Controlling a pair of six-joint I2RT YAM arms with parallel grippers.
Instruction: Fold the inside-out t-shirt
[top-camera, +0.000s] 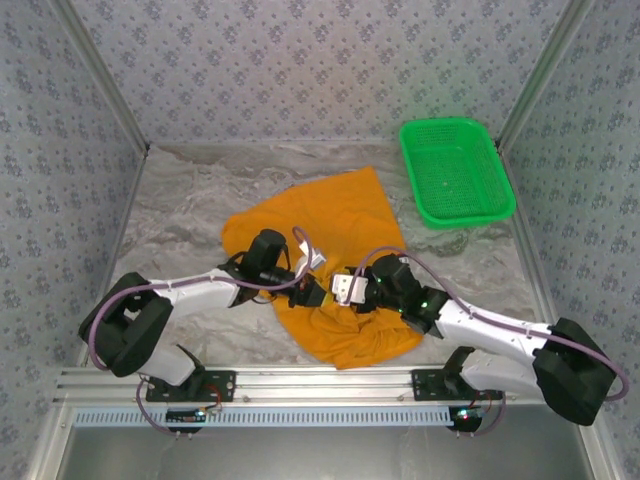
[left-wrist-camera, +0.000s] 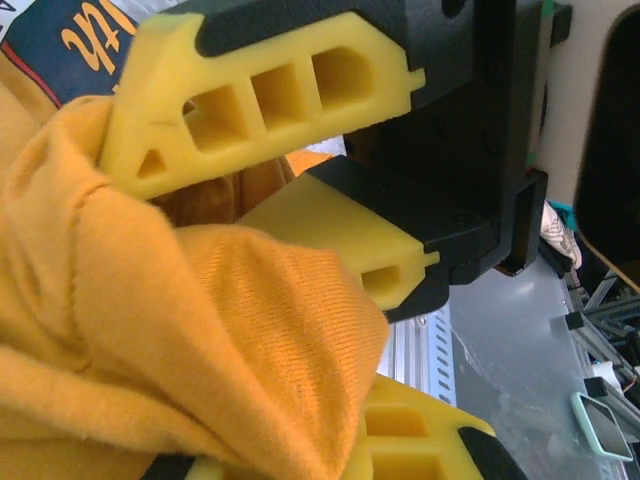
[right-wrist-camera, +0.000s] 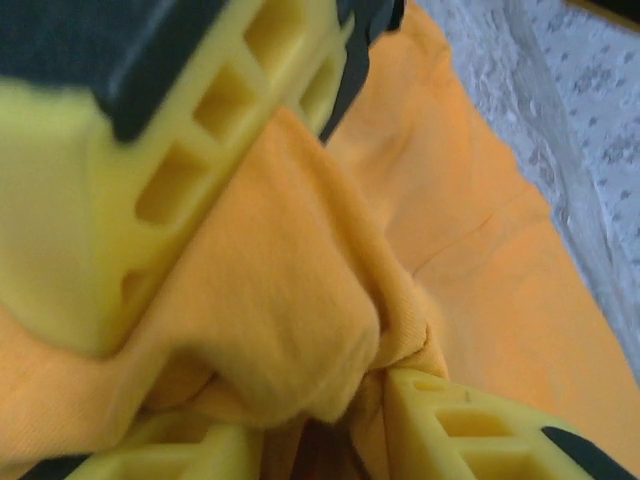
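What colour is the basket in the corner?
The mesh basket is bright green; the top view shows it best.

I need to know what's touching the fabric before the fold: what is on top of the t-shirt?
On the t-shirt sit the left gripper, shut on a bunch, and the right gripper, with cloth between its fingers. The cloth beneath them is hidden.

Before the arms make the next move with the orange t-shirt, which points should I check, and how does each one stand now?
1. The left gripper is shut on the t-shirt: ok.
2. The right gripper holds cloth firmly: cannot tell; the cloth is bunched at it.
3. The t-shirt lies flat: not ok, it is gathered up in the middle.
4. The basket is apart from the t-shirt: ok.
5. There is room between the two grippers: not ok, they nearly meet.
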